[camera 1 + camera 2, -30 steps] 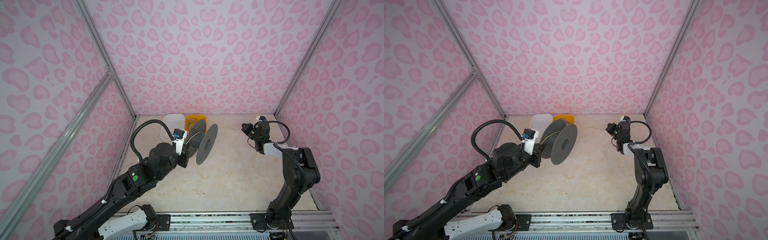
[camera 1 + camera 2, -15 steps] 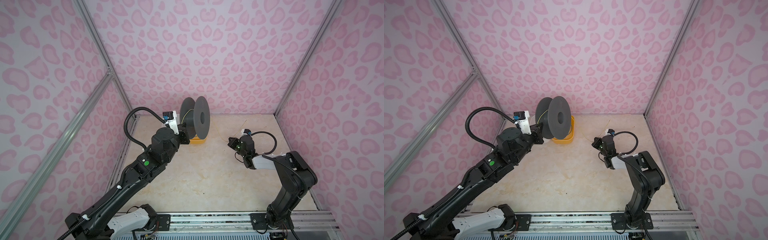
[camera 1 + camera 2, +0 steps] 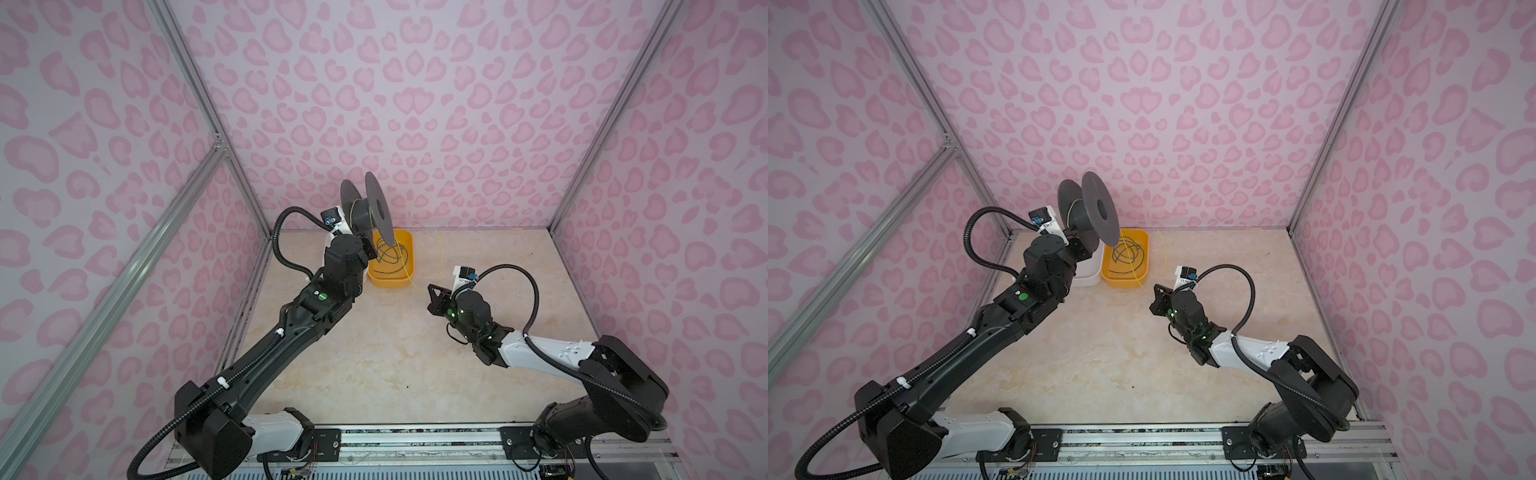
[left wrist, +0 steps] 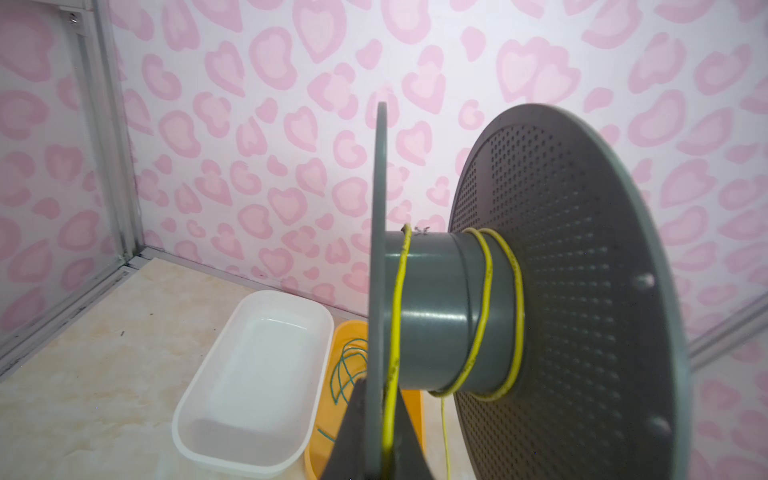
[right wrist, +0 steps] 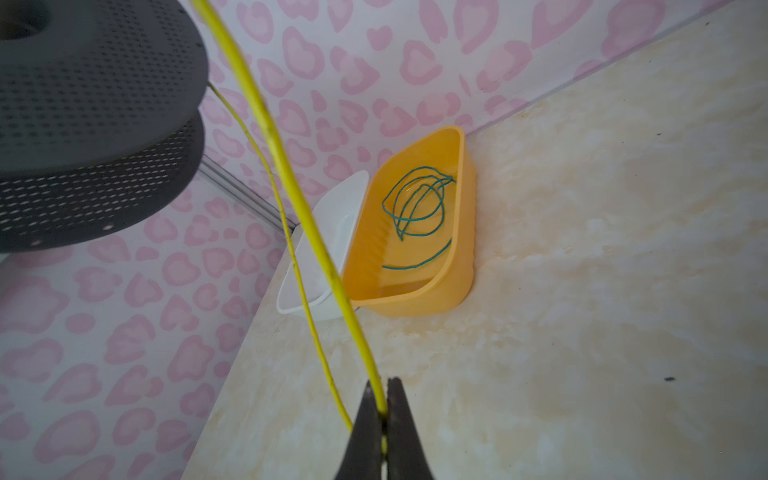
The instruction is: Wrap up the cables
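In both top views the left gripper (image 3: 367, 242) holds the grey spool (image 3: 368, 210) raised in the upper middle of the frame, against the back wall. Just below it sits the orange tray (image 3: 392, 284) with the green cable (image 3: 390, 255) coiled loose inside. The right gripper (image 3: 434, 297) is at mid-frame, right of the tray, with the yellow cable (image 3: 439, 249) rising from it. That wire is so thin here that its path to the spool is hard to follow. A white tray (image 3: 1088, 279) shows in a top view, mostly hidden behind the left arm.

In the left wrist view the fingers are pinched tight on the rim of the spool's near flange. A few turns of yellow cable (image 4: 486, 291) circle the hub, spaced well apart.

In the right wrist view the jaws are closed on the yellow cable (image 5: 286, 166), whose free tail rises out of frame. A second, thinner-looking strand runs beside it; this one leads to the spool.

The winding of the yellow wire looks underway, with the green one untouched. The next move likely calls for carrying the pinched wire round the hub under tension and laying the turns closer together.
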You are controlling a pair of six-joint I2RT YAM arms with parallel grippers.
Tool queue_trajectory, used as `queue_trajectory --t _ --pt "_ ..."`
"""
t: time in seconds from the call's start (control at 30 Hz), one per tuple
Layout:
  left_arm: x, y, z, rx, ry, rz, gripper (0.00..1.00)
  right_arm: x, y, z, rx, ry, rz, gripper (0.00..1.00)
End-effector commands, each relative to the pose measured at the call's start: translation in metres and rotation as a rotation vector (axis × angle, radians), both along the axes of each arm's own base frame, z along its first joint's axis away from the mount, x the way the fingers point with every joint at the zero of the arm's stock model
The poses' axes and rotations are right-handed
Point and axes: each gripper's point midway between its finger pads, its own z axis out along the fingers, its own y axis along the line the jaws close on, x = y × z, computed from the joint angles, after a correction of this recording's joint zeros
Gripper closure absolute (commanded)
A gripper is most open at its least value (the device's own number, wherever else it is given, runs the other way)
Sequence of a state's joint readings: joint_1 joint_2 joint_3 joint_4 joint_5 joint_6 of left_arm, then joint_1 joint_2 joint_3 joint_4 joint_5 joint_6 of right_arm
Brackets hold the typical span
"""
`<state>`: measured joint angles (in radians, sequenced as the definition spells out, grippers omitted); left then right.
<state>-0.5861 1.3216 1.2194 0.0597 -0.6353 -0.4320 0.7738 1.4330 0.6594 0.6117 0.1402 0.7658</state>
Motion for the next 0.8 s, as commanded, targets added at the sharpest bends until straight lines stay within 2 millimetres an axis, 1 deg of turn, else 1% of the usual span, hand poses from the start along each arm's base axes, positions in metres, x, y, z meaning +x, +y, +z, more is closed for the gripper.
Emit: queue_trajectory --t 0.0,0.1,0.2,0.3,0.37,0.5,0.6,0.67,0.77 --pt "0.011 0.009 0.032 -0.063 -0.127 0.067 0.96 -0.015 0.003 0.005 -0.088 -0.025 0.001 1.0" --pt "0.024 0.014 0.024 -0.046 -0.113 0.097 0.96 -0.033 0.021 0.027 -0.061 -0.059 0.069 1.0" --pt "0.036 0.016 0.018 -0.024 -0.1 0.114 0.96 -0.053 0.043 0.046 -0.048 -0.091 0.146 1.0" --pt "0.046 0.014 0.014 0.023 -0.086 0.124 0.96 -0.071 0.057 0.067 -0.018 -0.125 0.201 1.0" --pt "0.053 0.011 0.008 0.057 -0.071 0.117 0.96 -0.08 0.06 0.083 0.005 -0.151 0.225 1.0" --pt "0.065 0.0 -0.013 0.118 -0.024 0.079 0.96 -0.09 0.06 0.115 0.029 -0.202 0.266 1.0" --pt "0.067 -0.011 -0.029 0.135 0.01 0.026 0.96 -0.09 0.053 0.135 0.028 -0.253 0.248 1.0" --pt "0.067 -0.017 -0.036 0.141 0.025 -0.012 0.96 -0.089 0.05 0.145 0.02 -0.281 0.244 1.0" --pt "0.062 -0.03 -0.04 0.162 0.035 -0.08 0.96 -0.083 0.048 0.159 0.001 -0.299 0.256 1.0"
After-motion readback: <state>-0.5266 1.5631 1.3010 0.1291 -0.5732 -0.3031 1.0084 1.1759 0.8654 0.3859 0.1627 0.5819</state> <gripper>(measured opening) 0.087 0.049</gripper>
